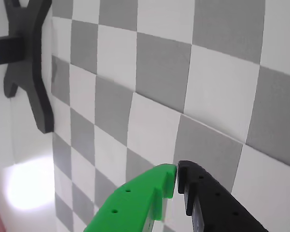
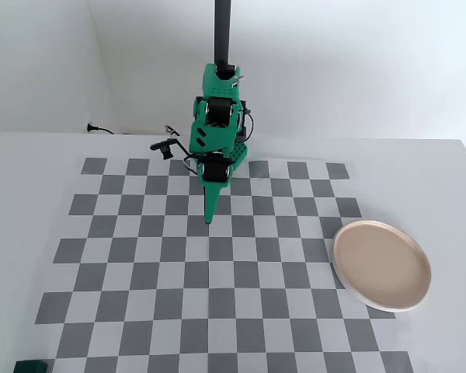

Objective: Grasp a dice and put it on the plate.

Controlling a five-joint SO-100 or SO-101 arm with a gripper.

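In the fixed view the dice [image 2: 29, 367], a small dark green cube, sits at the bottom left corner, just off the checkerboard and partly cut by the frame edge. The pale beige-pink plate [image 2: 382, 266] lies empty at the board's right edge. My gripper [image 2: 208, 220] points down over the upper middle of the board, far from both. In the wrist view the gripper [image 1: 177, 179] shows a green finger [image 1: 135, 203] and a black finger [image 1: 212, 203] with their tips touching and nothing between them. Neither dice nor plate shows in the wrist view.
The grey and white checkerboard [image 2: 217, 272] covers most of the white table. A black pole [image 2: 223, 31] rises behind the green arm, with cables [image 2: 167, 146] at its left. A black cross-shaped foot [image 1: 26, 63] lies off the board in the wrist view.
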